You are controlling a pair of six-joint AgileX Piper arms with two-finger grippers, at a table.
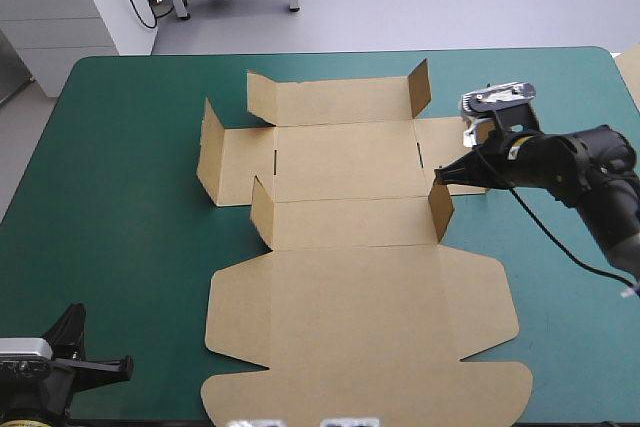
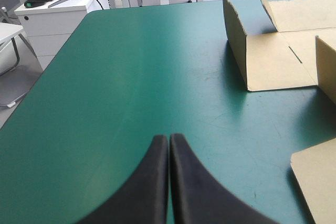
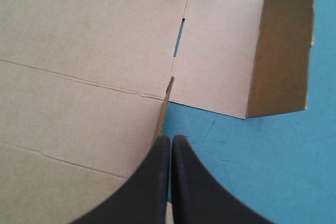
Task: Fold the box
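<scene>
My right gripper (image 1: 440, 175) has its black fingers pressed together into one point, holding nothing. That point sits by the top edge of the small corner flap (image 1: 441, 213), which stands at three o'clock of the box's middle panels. Whether it touches the board I cannot tell.

The box (image 1: 350, 277) lies spread at the table's centre, mostly flat, its lid toward six o'clock and short flaps upright at the corners. I judge the step to be raising the near wall. The flap should be nudged toward nine o'clock along its crease, slowly and low, so the sheet does not skate. The side panel (image 3: 218, 51) just beyond my tip, its end turned up, should be left free to fold over.

My left gripper (image 2: 169, 139), fingers likewise closed and empty, waits near the table's seven o'clock corner, well apart from the board. It could pin the sheet's nine o'clock side.

The teal-green cover (image 1: 130, 147) looks smooth, likely slippery, and shows on every side of the box but six o'clock, so both arms have room.
</scene>
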